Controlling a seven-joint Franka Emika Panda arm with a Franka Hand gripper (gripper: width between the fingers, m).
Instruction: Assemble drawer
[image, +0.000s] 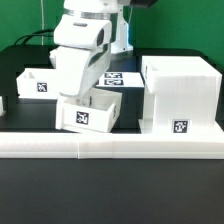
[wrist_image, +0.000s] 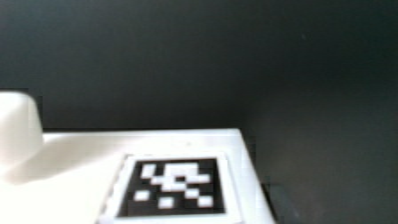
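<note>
A small white open-top drawer tray (image: 90, 114) with a square tag on its front sits just behind the rail, slightly tilted. My gripper (image: 72, 99) reaches down onto the tray's wall on the exterior view's left and appears shut on it; the hand hides the fingertips. The wrist view shows a tagged white face of this tray (wrist_image: 175, 186) close up over the black table, and no fingers show. The large white cube-like shell (image: 180, 92) stands at the exterior view's right. A second tray (image: 42, 82) sits further back on the left.
A long low white rail (image: 110, 142) runs across the front. The marker board (image: 116, 78) lies flat behind the held tray. A white rounded shape (wrist_image: 15, 135) shows at the wrist view's edge; I cannot tell what it is.
</note>
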